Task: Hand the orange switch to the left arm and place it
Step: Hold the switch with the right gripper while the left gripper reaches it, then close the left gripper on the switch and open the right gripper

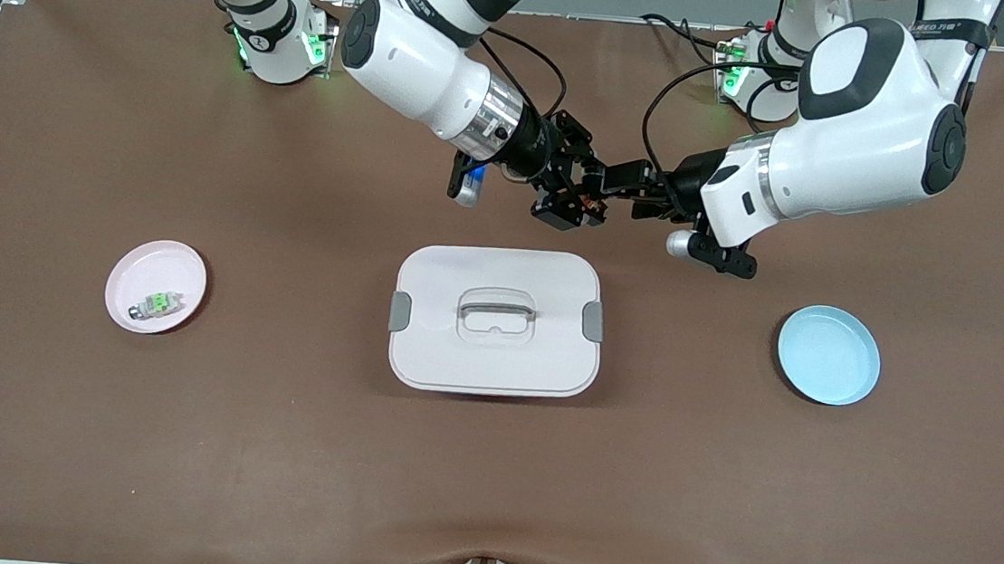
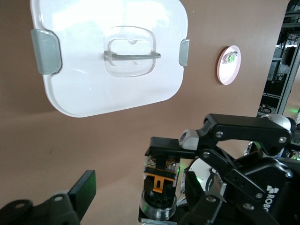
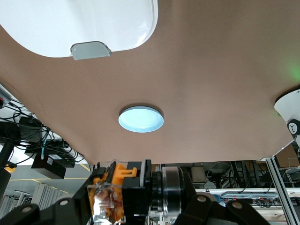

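Orange switch [image 2: 161, 180] in right gripper [image 1: 584, 200], front view barely shows it

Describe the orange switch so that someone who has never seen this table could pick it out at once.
Start at the white box mid-table. Above the bare cloth between it and the arm bases, the right gripper and left gripper meet; the orange switch is the tiny black-and-orange block there, unlike the green-topped one on the pink plate.

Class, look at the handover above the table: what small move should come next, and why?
Probably the left pincer should finish closing on the orange switch. The right pincer holds it, and the left's fingers look apart around it, above the table past the box.
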Controlling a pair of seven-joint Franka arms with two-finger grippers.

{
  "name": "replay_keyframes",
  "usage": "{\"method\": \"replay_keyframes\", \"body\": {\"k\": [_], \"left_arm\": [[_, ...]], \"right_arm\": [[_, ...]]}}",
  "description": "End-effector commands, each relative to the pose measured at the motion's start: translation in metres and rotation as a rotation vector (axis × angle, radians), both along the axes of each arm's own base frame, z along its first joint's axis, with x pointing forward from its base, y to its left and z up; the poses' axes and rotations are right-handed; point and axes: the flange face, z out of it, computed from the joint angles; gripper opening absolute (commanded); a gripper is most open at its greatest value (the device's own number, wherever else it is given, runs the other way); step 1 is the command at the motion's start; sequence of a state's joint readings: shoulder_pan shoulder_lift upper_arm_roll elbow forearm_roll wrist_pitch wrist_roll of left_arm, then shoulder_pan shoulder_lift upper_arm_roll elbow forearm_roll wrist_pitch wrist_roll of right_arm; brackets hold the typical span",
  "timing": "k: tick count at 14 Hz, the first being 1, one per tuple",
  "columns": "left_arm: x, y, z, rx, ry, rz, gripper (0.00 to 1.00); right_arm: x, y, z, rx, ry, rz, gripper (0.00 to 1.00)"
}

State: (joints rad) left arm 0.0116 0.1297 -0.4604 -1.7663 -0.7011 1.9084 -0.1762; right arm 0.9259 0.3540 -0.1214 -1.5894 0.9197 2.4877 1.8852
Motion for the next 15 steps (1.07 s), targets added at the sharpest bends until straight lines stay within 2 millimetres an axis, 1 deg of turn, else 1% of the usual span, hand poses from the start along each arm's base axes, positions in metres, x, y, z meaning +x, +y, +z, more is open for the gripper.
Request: {"method": "replay_keyframes", "body": {"k": [1, 2, 4, 6, 8, 9, 10, 12, 14, 15], "left_arm": [[-0.012, -0.006, 0.004, -0.019, -0.037, -0.024, 0.81], [-0.014, -0.011, 0.003, -0.021, -0.039, -0.036, 0.79], [-0.014, -0.012, 0.003, -0.026, -0.054, -0.047, 0.74], [-0.013, -0.014, -0.002, -0.032, -0.080, -0.065, 0.66], [-0.015, -0.018, -0.008, -0.032, -0.102, -0.071, 0.62], [-0.015, -0.021, -0.007, -0.034, -0.111, -0.068, 0.60], [-0.014, -0.022, -0.010, -0.035, -0.111, -0.066, 0.54], [-0.014, -0.024, -0.009, -0.048, -0.112, -0.059, 0.43], [-0.014, -0.025, -0.009, -0.049, -0.111, -0.059, 0.23], [-0.014, -0.025, -0.009, -0.049, -0.111, -0.059, 0.17]], "right_arm": [[0.001, 0.005, 0.006, 0.000, 0.005, -0.008, 0.40], [0.001, 0.005, 0.005, 0.000, 0.006, -0.007, 0.40], [0.000, 0.006, 0.006, 0.000, 0.005, -0.006, 0.40], [0.000, 0.006, 0.006, 0.000, 0.004, -0.004, 0.40], [0.000, 0.006, 0.006, 0.000, 0.004, -0.004, 0.40], [0.000, 0.006, 0.006, 0.000, 0.004, -0.004, 0.40], [0.000, 0.006, 0.005, -0.001, 0.005, -0.004, 0.40], [0.000, 0.006, 0.005, -0.001, 0.005, -0.004, 0.40], [0.000, 0.006, 0.005, -0.001, 0.005, -0.004, 0.40], [0.000, 0.006, 0.006, 0.000, 0.004, -0.004, 0.40]]}}
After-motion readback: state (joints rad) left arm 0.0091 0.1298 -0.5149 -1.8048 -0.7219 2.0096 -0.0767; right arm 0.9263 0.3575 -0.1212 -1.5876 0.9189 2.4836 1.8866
